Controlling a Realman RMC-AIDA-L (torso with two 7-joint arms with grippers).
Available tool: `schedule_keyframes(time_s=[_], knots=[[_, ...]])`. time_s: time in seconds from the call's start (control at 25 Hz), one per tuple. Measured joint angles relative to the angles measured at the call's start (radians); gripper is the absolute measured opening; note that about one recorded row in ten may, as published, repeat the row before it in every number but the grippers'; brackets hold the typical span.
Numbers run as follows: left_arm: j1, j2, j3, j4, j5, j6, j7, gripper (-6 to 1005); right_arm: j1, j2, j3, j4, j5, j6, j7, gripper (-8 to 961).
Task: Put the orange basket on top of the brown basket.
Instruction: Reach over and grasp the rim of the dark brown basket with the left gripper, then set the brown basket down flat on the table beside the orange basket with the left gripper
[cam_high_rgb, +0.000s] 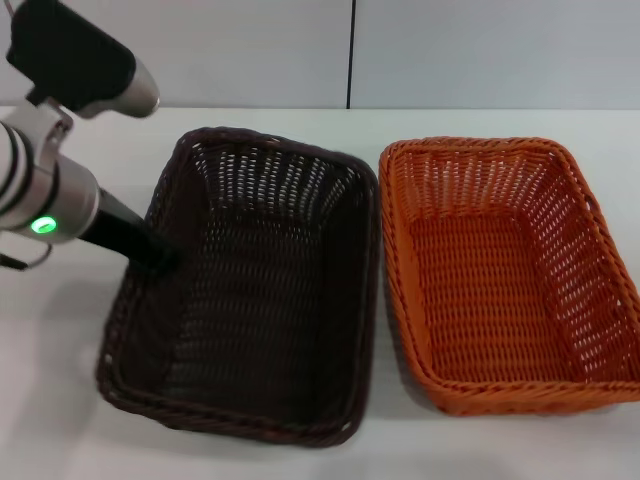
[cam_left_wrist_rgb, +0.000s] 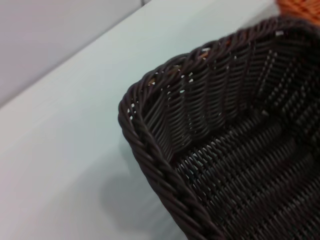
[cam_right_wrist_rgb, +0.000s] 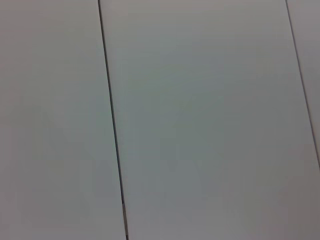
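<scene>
The brown basket (cam_high_rgb: 250, 290) sits on the white table at the middle left, empty and upright. The orange basket (cam_high_rgb: 505, 270) sits right beside it on the right, also empty and upright, their long sides almost touching. My left arm reaches in from the left and its gripper (cam_high_rgb: 152, 252) is down at the brown basket's left rim. The left wrist view shows a corner of the brown basket (cam_left_wrist_rgb: 225, 150) close up and a sliver of the orange basket (cam_left_wrist_rgb: 300, 7). My right gripper is out of view.
The white table (cam_high_rgb: 60, 400) has bare surface left of and in front of the baskets. A pale wall with a dark vertical seam (cam_high_rgb: 351, 55) stands behind. The right wrist view shows only wall panels with a seam (cam_right_wrist_rgb: 112, 125).
</scene>
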Motion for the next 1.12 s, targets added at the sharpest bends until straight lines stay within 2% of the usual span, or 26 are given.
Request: schedule_keyframes(time_s=[0.12, 0.44, 0.72, 0.96, 1.12], knots=[[-0.051, 0.0, -0.121, -0.04, -0.02, -0.117, 0.198, 320, 0.002, -0.001, 0.001, -0.002, -0.001, 0.0, 0.0, 825], [-0.136, 0.006, -0.27, -0.057, -0.023, -0.257, 0.416, 273, 0.003, -0.002, 0.008, -0.022, -0.003, 0.008, 0.0, 818], [-0.188, 0.012, -0.295, -0.116, -0.016, -0.349, 0.533, 185, 0.003, -0.002, 0.013, -0.049, -0.007, 0.009, 0.0, 812], [-0.231, 0.029, -0.3, -0.131, -0.015, -0.397, 0.593, 179, 0.003, 0.0, 0.012, -0.058, -0.007, 0.013, -0.003, 807], [-0.266, 0.025, -0.299, -0.115, -0.018, -0.423, 0.633, 175, 0.003, 0.002, 0.012, -0.06, -0.007, 0.021, -0.004, 803]])
